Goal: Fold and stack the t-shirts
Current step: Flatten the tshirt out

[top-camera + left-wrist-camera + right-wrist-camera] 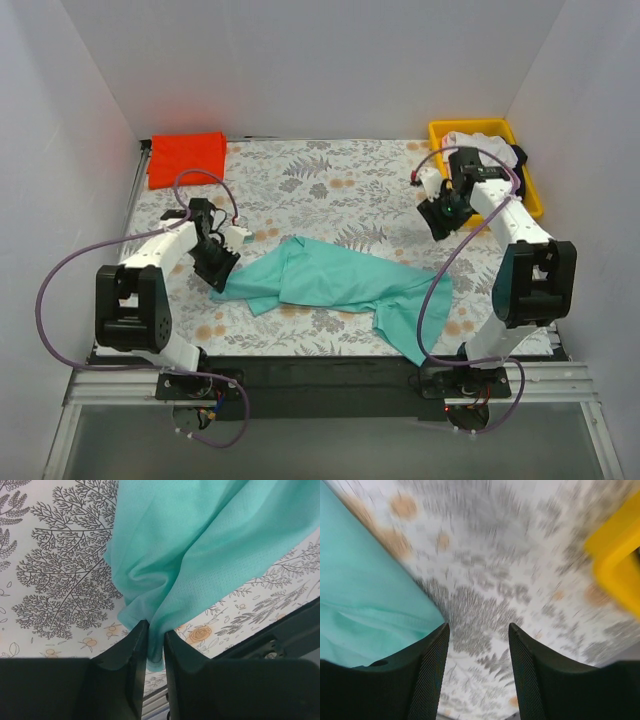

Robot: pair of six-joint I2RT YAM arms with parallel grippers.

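Note:
A teal-green t-shirt (345,282) lies crumpled across the middle of the fern-patterned cloth. My left gripper (222,277) is shut on its left edge; in the left wrist view a fold of teal cloth (200,545) is pinched between the fingers (156,640). My right gripper (437,222) is open and empty, held above the cloth right of the shirt; its wrist view shows teal cloth (365,600) at left. A folded red-orange t-shirt (186,157) lies at the back left. White and dark shirts (482,143) sit in the yellow tray.
The yellow tray (533,190) stands at the back right, also seen in the right wrist view (615,555). White walls enclose the table on three sides. The table's near edge is a black strip (320,370) by the arm bases.

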